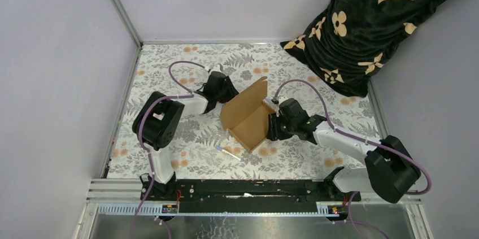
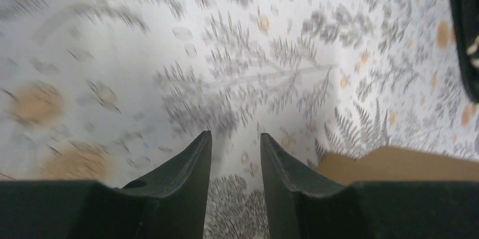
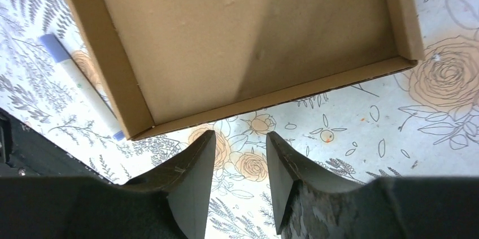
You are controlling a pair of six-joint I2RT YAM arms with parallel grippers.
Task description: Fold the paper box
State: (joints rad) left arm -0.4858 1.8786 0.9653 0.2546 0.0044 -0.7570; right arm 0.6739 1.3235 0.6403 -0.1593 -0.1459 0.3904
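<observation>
1. One paper box [image 1: 248, 118], plain brown, mid-table [image 1: 169, 69], tray open, lid flap raised.
2. Left gripper [image 2: 234, 136]: narrow gap, empty, beside the box.
3. Right gripper [image 3: 240, 134]: narrow gap, empty, near box wall.
4. Black cloth [image 1: 373, 24]: tan flower-monogram motifs.

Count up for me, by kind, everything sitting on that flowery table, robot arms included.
Robot arms: 2 (left arm, right arm)
Brown cardboard box, half open: 1
White pen-like stick: 1
Black cloth with tan flower pattern: 1
Total: 5
</observation>
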